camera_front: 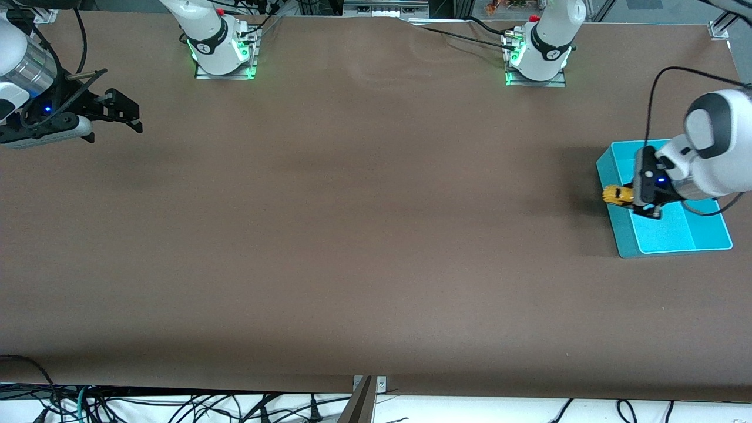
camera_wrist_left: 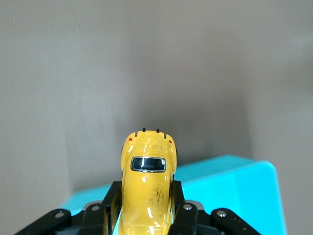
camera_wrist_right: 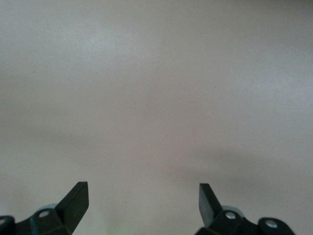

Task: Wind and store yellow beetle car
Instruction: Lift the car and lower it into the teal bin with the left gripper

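A: Where's the yellow beetle car (camera_front: 614, 195)?

B: Mid-right of the front view, up in the air in the left gripper (camera_front: 624, 198), over the edge of the turquoise bin (camera_front: 670, 235) that faces the table's middle.

A: Grip details?

B: Jaws drawn in tight on the car's sides. In the left wrist view the car (camera_wrist_left: 148, 183) sits at bottom center w/ a black finger (camera_wrist_left: 111, 208) pressed against each flank. The end w/ the small dark window sticks out past the fingertips; the rest is buried btwn them. Body looks level, roof up toward the cam.

A: Car touching the bin?

B: No. Left wrist view shows the bin's turquoise corner (camera_wrist_left: 234, 188) under and beside the car, brown table (camera_front: 352, 235) around it.

A: Bin position?

B: Right edge of the front view, at the left arm's end of the table. No divider, one open compartment.

A: Right gripper (camera_front: 126, 111)?

B: Upper left of the front view, waiting over bare table. Fingers spread wide, nothing btwn them. Right wrist view shows both fingertips (camera_wrist_right: 77, 198) at the bottom corners, well apart, only tabletop in the gap.
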